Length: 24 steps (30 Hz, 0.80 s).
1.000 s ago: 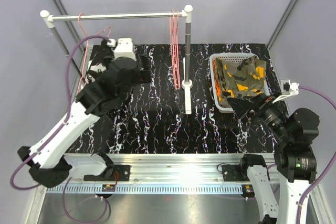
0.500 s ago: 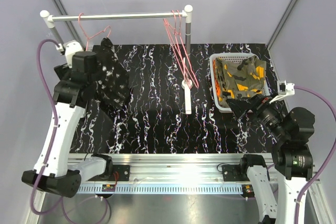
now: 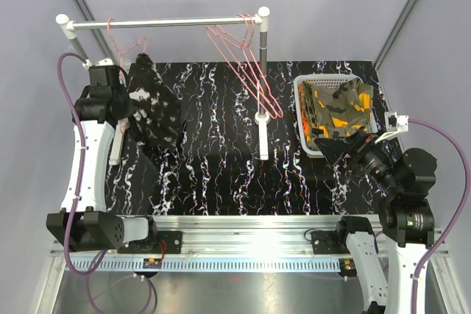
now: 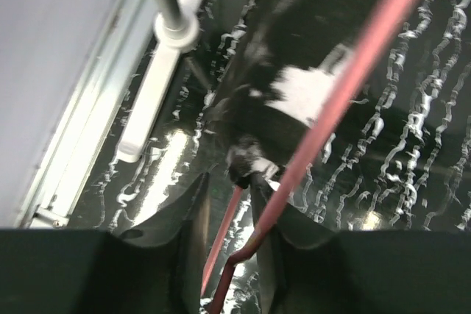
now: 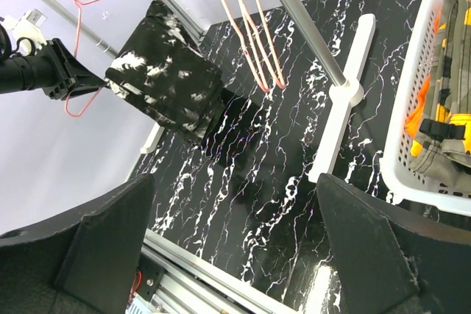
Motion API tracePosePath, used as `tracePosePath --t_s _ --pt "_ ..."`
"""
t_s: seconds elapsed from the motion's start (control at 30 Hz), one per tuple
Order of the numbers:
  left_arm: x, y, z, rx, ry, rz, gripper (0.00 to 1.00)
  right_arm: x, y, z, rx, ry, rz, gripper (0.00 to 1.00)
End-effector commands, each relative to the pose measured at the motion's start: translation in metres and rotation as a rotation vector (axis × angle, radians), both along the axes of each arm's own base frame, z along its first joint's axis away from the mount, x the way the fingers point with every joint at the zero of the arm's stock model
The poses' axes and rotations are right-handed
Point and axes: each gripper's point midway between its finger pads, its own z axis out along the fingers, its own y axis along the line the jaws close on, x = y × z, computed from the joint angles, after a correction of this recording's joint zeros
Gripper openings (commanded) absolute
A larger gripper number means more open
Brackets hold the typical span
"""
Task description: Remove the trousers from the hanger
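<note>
While the left end effector (image 4: pixel 229 184) is closing around the pink hanger holding the black speckled trousers (image 3: pixel 156 112), the right end effector (image 3: pixel 338 151) is hovering released beside the basket (image 3: pixel 299 101), which is holding the camouflage trousers (image 3: pixel 340 108) and orange trousers (image 5: pixel 425 101).

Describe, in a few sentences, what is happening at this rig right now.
The left hand is closing around the pink hanger of the black speckled trousers, which hang at the left end of the rail. The camouflage pair lies in the white basket with an orange pair. The right hand hovers open beside that basket.
</note>
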Motion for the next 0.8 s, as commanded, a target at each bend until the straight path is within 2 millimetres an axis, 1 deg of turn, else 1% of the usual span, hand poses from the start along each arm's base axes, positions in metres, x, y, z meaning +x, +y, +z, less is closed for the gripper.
tracePosePath --t_s 0.0,0.07,0.1,0.2,0.23,0.3,0.33,0.43,0.53,0.6,0.73,0.77 --pt "0.013 -0.012 0.032 -0.037 -0.115 -0.074 0.25 -0.002 0.005 0.011 0.012 -0.044 0.031 1.00" --pt "0.013 -0.015 0.031 -0.046 -0.116 -0.084 0.19 -0.002 0.005 0.011 0.011 -0.046 0.029 1.00" --pt "0.014 -0.016 0.031 -0.050 -0.118 -0.088 0.18 -0.002 0.005 0.011 0.013 -0.046 0.029 0.99" --pt "0.015 -0.018 0.033 -0.057 -0.123 -0.100 0.33 -0.002 0.006 0.011 0.019 -0.042 0.035 0.99" --pt "0.016 -0.019 0.034 -0.059 -0.124 -0.105 0.29 -0.002 0.006 0.012 0.023 -0.044 0.038 1.00" --pt "0.016 -0.019 0.037 -0.059 -0.126 -0.103 0.27 -0.002 0.007 0.010 0.026 -0.038 0.041 1.00" --pt "0.016 -0.019 0.038 -0.059 -0.129 -0.102 0.28 -0.002 0.007 0.010 0.029 -0.037 0.044 0.99" --pt "0.016 -0.020 0.044 -0.066 -0.146 -0.103 0.35 -0.001 0.007 0.010 0.032 -0.033 0.044 1.00" --pt "0.014 -0.022 0.053 -0.068 -0.171 -0.110 0.34 0.000 0.008 0.009 0.040 -0.029 0.046 1.00" --pt "0.013 -0.023 0.055 -0.071 -0.178 -0.118 0.28 0.000 0.008 0.010 0.044 -0.031 0.051 0.99" --pt "0.015 -0.020 0.043 -0.066 -0.148 -0.106 0.27 -0.001 0.009 0.011 0.047 -0.033 0.054 0.99" --pt "0.016 -0.020 0.034 -0.067 -0.124 -0.099 0.27 0.000 0.009 0.011 0.045 -0.035 0.054 0.99"
